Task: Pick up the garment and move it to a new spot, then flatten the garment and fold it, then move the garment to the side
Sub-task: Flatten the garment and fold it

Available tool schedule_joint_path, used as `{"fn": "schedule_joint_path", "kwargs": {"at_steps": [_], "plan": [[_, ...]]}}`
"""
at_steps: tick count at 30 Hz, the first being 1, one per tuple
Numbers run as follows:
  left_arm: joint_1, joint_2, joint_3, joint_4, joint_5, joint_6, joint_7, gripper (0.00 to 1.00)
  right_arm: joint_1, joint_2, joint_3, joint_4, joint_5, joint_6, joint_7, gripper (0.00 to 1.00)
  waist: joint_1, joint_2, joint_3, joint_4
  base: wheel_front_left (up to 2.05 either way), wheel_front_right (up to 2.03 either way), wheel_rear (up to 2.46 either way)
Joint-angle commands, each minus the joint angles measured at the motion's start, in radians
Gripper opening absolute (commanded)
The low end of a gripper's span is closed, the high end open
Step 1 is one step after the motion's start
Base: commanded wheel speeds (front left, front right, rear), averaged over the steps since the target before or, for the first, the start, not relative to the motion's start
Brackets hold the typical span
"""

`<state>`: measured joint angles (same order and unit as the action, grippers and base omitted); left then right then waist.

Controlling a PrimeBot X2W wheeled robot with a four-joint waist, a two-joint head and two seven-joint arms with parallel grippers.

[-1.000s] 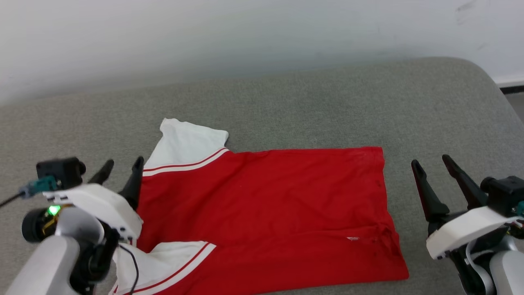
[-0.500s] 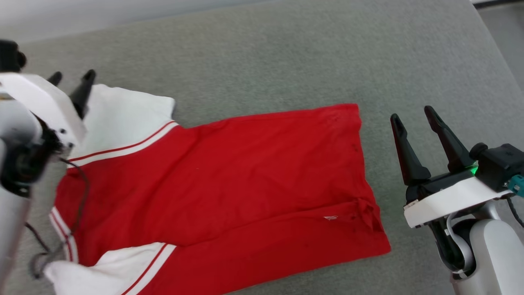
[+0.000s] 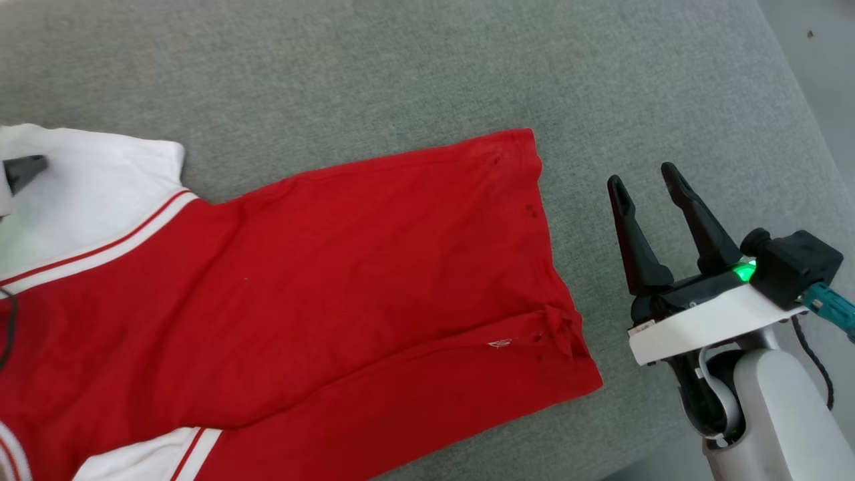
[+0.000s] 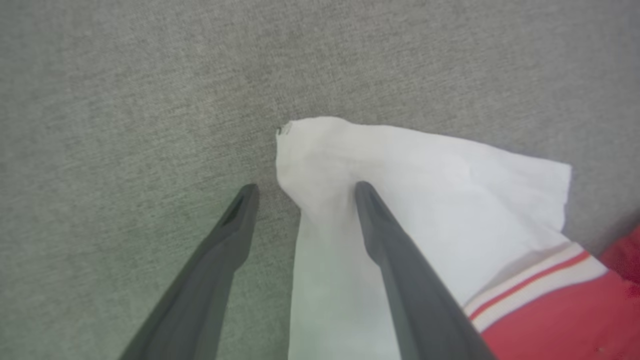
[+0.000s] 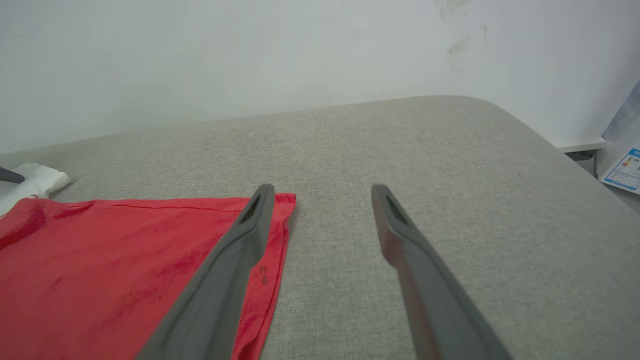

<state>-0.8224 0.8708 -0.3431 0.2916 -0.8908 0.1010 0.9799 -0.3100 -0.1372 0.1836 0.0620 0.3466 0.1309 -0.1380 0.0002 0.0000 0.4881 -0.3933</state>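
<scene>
The garment (image 3: 347,280), a red jersey with white sleeves and red-striped trim, lies spread on the grey cushion (image 3: 401,73). One fingertip (image 3: 23,170) of my left gripper rests over the far white sleeve (image 3: 100,194) at the view's left edge. In the left wrist view, my left gripper (image 4: 305,189) stands open over the sleeve's (image 4: 425,180) corner, one finger above the cloth and the other above bare cushion. My right gripper (image 3: 642,176) is open just right of the garment's hem, holding nothing. In the right wrist view, my right gripper (image 5: 322,189) has one finger over the hem corner (image 5: 280,205).
The cushion's rounded right edge (image 3: 808,127) drops to the floor near my right arm. A white wall (image 5: 250,60) stands behind the cushion. A printed label (image 5: 625,170) shows past the right edge. Bare cushion lies beyond and right of the garment.
The head camera has tilted down, shifting the whole picture. My left gripper has moved from beside the garment's shoulder to the far white sleeve. The right gripper stays open beside the hem.
</scene>
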Motion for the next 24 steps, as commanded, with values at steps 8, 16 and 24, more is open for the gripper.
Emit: {"fn": "schedule_joint_path", "kwargs": {"at_steps": [8, 16, 24], "plan": [[0.047, -0.04, -0.033, 0.021, -0.026, 0.057, 0.084, 0.01, -0.032, 0.005, 0.002, 0.039, 0.038, 0.0, -0.018, 1.0, -0.0002, 0.0, 0.05, -0.043, 0.0, 0.0, 0.0], [0.05, -0.084, -0.028, 0.031, -0.012, 0.055, -0.01, 0.0, -0.066, -0.043, -0.062, 0.103, 0.132, 0.0, 0.068, 1.0, -0.0002, 0.0, 0.019, 0.0, 0.0, 0.0, 0.0], [-0.047, -0.146, -0.042, 0.006, 0.05, 0.007, -0.173, 0.0, -0.17, -0.17, -0.018, 0.186, 0.275, 0.0, 0.347, 1.0, -0.0002, 0.0, -0.022, 0.108, 0.0, 0.0, 0.0]]}}
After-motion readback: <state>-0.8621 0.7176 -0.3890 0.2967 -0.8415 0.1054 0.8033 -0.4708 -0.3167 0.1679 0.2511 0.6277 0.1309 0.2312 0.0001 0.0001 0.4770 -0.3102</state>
